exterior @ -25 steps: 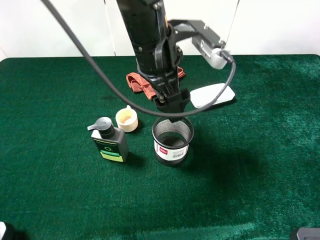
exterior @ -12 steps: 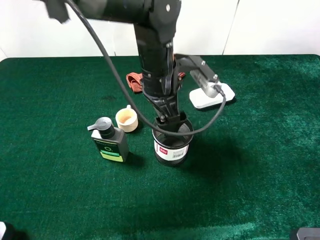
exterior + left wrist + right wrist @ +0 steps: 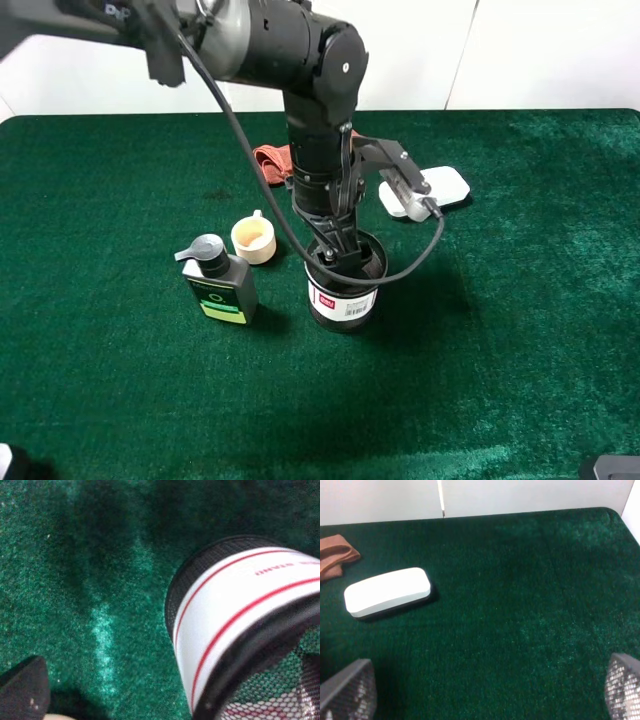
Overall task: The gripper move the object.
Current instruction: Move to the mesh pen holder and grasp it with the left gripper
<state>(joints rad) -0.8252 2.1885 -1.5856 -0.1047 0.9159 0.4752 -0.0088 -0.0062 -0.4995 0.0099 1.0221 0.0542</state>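
The black wire-mesh pen cup (image 3: 345,300) with a white barcode label stands upright on the green cloth near the middle. My left gripper (image 3: 337,255) reaches straight down onto its rim from above. In the left wrist view the cup (image 3: 235,610) fills the right side, and one black finger (image 3: 22,690) stands well outside its wall while the other shows dimly behind the mesh. The jaws are spread wide, straddling the wall. My right gripper (image 3: 485,690) is open and empty, high over bare cloth, away from the cup.
A dark grey pump bottle (image 3: 220,285) and a small cream cup (image 3: 253,240) stand just left of the pen cup. A white case (image 3: 440,187) and a red-brown cloth (image 3: 272,162) lie behind it; the case also shows in the right wrist view (image 3: 387,591).
My left arm has come down from above the pen cup until its jaws reach the rim. The cup, bottle and cream cup have not moved.
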